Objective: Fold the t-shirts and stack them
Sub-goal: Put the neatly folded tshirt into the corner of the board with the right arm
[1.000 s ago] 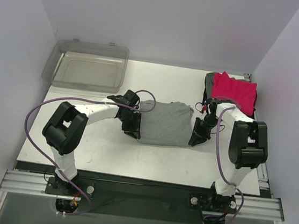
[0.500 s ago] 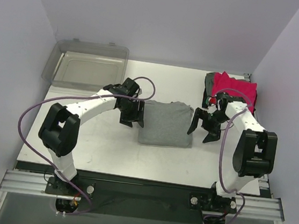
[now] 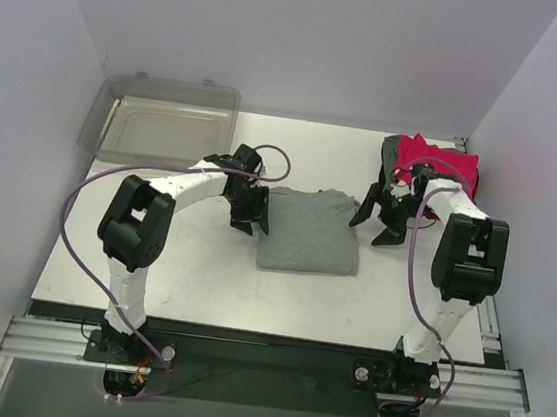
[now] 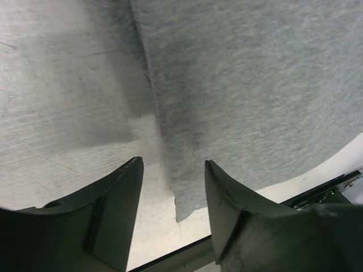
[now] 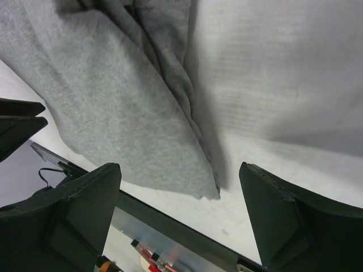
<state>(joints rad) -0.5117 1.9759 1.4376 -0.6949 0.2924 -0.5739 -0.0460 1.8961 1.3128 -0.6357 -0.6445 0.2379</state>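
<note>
flat on the white table [image 3: 150,274] lies the folded heather-grey t-shirt [image 3: 308,234], a roughly square packet with smooth near and side edges and a slightly rumpled far edge. beyond the grey tee's far right corner sits a pile of folded shirts, a bright pink-red one [image 3: 446,172] on top and a dark one [image 3: 393,153] showing under its left side; the pile is apart from the grey tee. at the grey tee's left edge is the left gripper [image 3: 255,216], its fingers parted and pinching nothing, and its wrist view shows the tee's left edge and near corner in the gap between them. at the grey tee's right edge, towards its far corner, is the right gripper [image 3: 375,225], jaws spread wide and empty, and the tee's thick folded edge runs below the gap; whether either gripper touches the cloth cannot be told. well to the far left of the grey tee rests a clear plastic bin [image 3: 162,125]
</note>
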